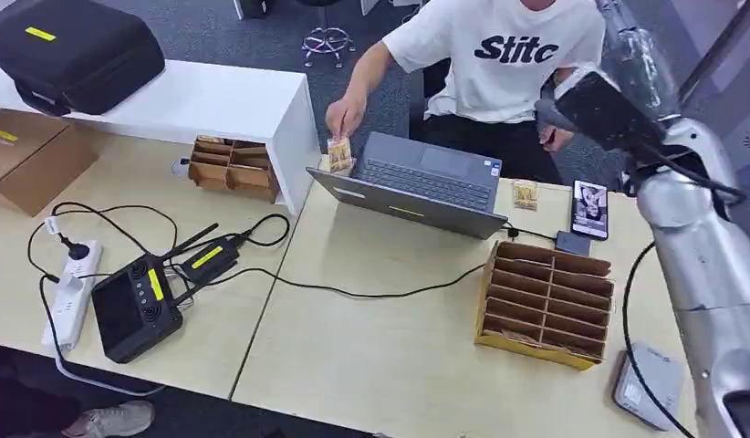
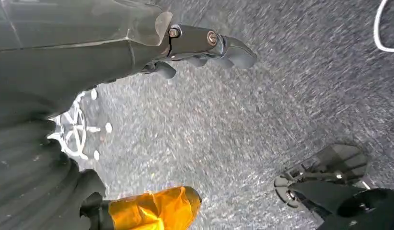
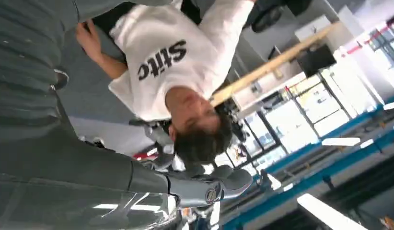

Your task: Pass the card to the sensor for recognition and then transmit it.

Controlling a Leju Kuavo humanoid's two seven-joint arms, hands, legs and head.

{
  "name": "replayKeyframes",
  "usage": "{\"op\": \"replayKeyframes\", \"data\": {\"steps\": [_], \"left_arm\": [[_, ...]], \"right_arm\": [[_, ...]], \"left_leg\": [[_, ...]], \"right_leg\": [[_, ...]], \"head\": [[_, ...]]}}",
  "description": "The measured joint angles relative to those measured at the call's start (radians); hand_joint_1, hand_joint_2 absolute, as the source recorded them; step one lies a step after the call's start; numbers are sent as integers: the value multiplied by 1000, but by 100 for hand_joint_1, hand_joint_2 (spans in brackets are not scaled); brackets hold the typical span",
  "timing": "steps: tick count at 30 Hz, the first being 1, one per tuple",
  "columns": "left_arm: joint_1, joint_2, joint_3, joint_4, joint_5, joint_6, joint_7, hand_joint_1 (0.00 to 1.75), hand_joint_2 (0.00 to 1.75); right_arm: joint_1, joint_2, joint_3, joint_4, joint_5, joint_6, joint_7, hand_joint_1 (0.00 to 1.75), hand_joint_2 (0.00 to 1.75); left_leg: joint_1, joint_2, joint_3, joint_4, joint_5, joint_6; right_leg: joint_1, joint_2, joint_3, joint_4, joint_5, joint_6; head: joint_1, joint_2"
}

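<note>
A person in a white T-shirt holds a small tan card (image 1: pixel 339 151) upright at the left corner of the grey laptop (image 1: pixel 417 182). A second tan card (image 1: pixel 525 194) lies on the table right of the laptop. A small grey sensor pad (image 1: pixel 572 243) sits in front of a phone (image 1: pixel 588 208). My right hand (image 1: pixel 592 108) is raised above the table's far right, towards the person, and holds nothing; its fingers (image 3: pixel 219 186) reach out straight. My left hand (image 2: pixel 204 43) hangs over the carpet, fingers apart and empty.
A cardboard divider box (image 1: pixel 546 301) stands at the front right, another (image 1: pixel 230 164) beside the white shelf (image 1: pixel 198 100). A black controller (image 1: pixel 134 306), cables and a power strip (image 1: pixel 70 292) lie on the left. A grey device (image 1: pixel 647 388) rests by my right arm.
</note>
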Motion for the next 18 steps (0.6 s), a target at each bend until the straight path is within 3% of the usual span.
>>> {"op": "replayKeyframes", "data": {"steps": [5, 11, 18], "left_arm": [[15, 0, 23, 6, 6, 12, -11, 0, 175], [25, -4, 43, 9, 19, 21, -11, 0, 175], [25, -5, 61, 9, 24, 22, -9, 0, 175]], "right_arm": [[88, -100, -63, -149, 37, 0, -8, 0, 175], [188, -183, -86, -210, 86, -10, -19, 0, 175], [267, -233, -97, -236, 105, -23, -26, 0, 175]], "left_leg": [[0, 1, 1, 0, -1, 0], [0, 0, 1, 0, -1, 0], [0, 1, 1, 0, -1, 0]], "right_leg": [[0, 0, 0, 0, 0, 0], [0, 0, 0, 0, 0, 0], [0, 1, 0, 0, 0, 0]], "head": [[0, 0], [0, 0], [0, 0]]}}
